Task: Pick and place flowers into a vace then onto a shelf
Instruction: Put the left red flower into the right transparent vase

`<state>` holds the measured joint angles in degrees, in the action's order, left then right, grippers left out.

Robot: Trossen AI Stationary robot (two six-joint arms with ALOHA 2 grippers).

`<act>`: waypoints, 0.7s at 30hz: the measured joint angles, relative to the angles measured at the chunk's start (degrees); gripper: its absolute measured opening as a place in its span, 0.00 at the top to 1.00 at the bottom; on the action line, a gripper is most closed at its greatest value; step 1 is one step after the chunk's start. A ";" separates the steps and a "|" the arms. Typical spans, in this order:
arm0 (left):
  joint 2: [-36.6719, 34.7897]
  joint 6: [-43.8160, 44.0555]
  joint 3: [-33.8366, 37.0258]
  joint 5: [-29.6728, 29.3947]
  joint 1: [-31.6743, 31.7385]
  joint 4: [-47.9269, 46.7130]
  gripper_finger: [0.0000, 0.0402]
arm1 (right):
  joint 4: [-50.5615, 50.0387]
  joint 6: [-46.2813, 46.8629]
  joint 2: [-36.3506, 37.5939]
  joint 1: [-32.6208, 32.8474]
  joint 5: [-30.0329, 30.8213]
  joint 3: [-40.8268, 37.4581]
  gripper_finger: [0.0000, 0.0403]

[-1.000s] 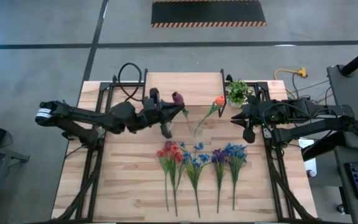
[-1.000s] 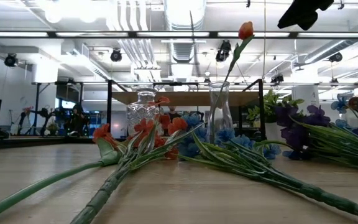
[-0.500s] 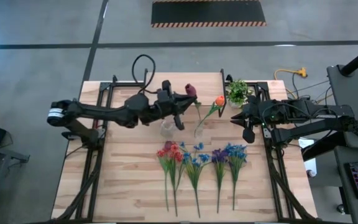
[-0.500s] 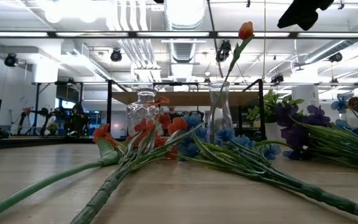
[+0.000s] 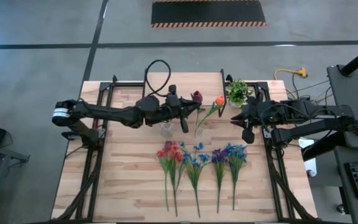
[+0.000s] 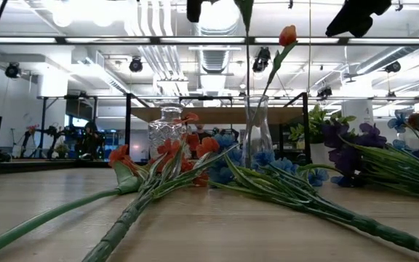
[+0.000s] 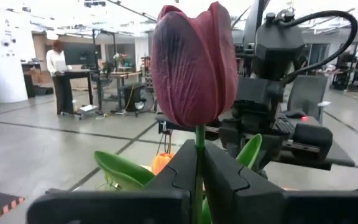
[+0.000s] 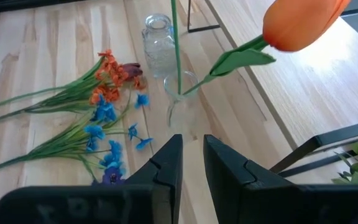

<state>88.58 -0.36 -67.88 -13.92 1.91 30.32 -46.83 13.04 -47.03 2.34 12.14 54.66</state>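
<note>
My left gripper (image 5: 186, 112) (image 7: 199, 168) is high above the table's far middle, shut on a dark red tulip (image 5: 196, 96) (image 7: 194, 62). The tulip's stem (image 8: 176, 43) hangs down to the mouth of a tall clear vase (image 5: 197, 130) (image 6: 257, 138) (image 8: 180, 93). An orange tulip (image 5: 219, 101) (image 6: 287, 34) stands slanted in that vase. More flowers (image 5: 197, 158) lie side by side on the table nearer the front edge. The shelf (image 5: 166, 84) stands at the far edge. My right gripper (image 5: 246, 124) (image 8: 192, 162) waits open, raised to the right of the vase. My left gripper pinches the dark red tulip's stem (image 7: 199, 134) just below the head between its two fingers (image 7: 179, 171). The flower is lifted clear and hangs upright below the hold. Its lower end (image 8: 179, 90) is at the vase's mouth; whether it is inside, I cannot tell.
A squat cut-glass jar (image 5: 166, 129) (image 6: 167, 127) stands just left of the tall vase. A small potted plant (image 5: 237, 92) sits at the far right by the shelf. Black frame rails run along the table's left and right sides.
My left gripper has carried the dark red tulip toward the table's right, from over the squat jar to over the tall vase. The gripper and a leaf on the hanging stem have come into the top of the low view. The gripper stays shut on the stem.
</note>
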 joint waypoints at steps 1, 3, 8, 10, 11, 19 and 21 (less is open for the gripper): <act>0.21 0.02 0.00 0.01 0.04 -0.43 0.98 | 0.06 0.02 0.00 0.01 0.00 -0.24 0.86; 0.90 0.04 0.04 -0.01 0.15 -1.25 0.97 | -0.02 0.04 0.00 -0.01 -0.02 -0.62 0.86; 2.12 0.20 0.12 0.01 0.33 -1.47 0.88 | 0.05 0.31 0.00 0.00 -0.02 -1.06 0.86; 2.16 1.25 0.06 0.02 0.56 -2.93 0.84 | -0.04 0.34 0.00 0.01 -0.03 -1.12 0.86; 2.16 1.68 -0.03 0.17 0.71 -3.87 0.81 | 0.03 0.39 0.00 0.01 -0.03 -1.12 0.86; 1.86 11.50 -0.76 4.94 3.77 -15.03 0.69 | 0.28 0.47 0.00 0.01 -0.02 -1.12 0.86; 1.84 14.12 -0.76 7.49 4.65 -15.50 0.67 | 0.63 0.43 0.00 -0.01 -0.02 -1.12 0.86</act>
<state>90.42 13.76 -68.64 -6.43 6.56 14.81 -46.20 13.47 -47.03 2.33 12.12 53.54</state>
